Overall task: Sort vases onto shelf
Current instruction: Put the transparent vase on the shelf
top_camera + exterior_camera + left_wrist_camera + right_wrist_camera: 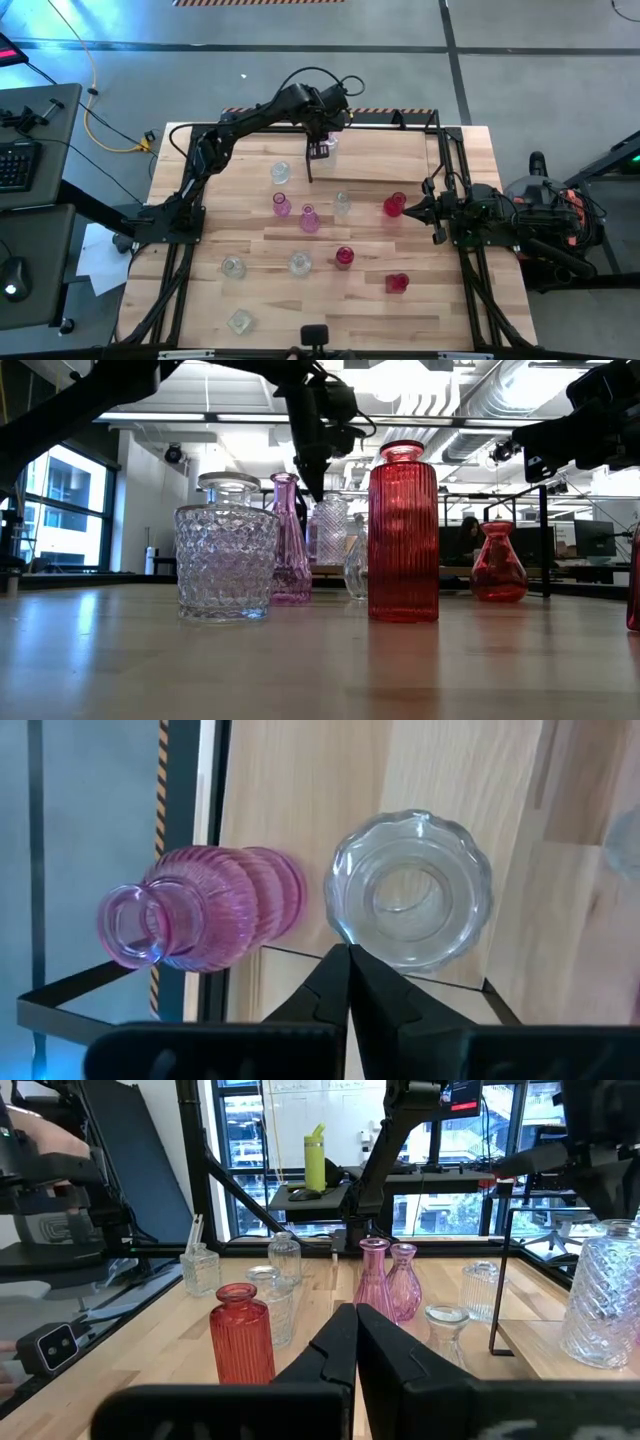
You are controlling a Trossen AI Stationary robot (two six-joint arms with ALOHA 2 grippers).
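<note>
The shelf (385, 152) stands at the table's far end. My left gripper (348, 952) hangs shut over the shelf's left end, pointing down. Below it a pale pink ribbed vase (205, 908) and a clear scalloped vase (410, 888) stand upright on the shelf's board. The shut fingertips sit at the clear vase's rim. Several pink, red and clear vases stand upright on the table, among them a tall red one (403, 532) and a clear cut-glass one (226, 550). My right gripper (355, 1312) rests shut at the table's right edge, pointing level across the table. My left gripper comes from above with shut fingers (335, 975), which stand right at the near rim (345, 925) of the clear vase. I cannot tell whether they touch it. Nothing is between the fingers.
Loose vases fill the table's middle and near part: pink ones (281, 205) (309, 218), red ones (394, 205) (397, 283) and clear ones (233, 267) (240, 321). The black arm frames (180, 250) run along the table's left and right sides.
</note>
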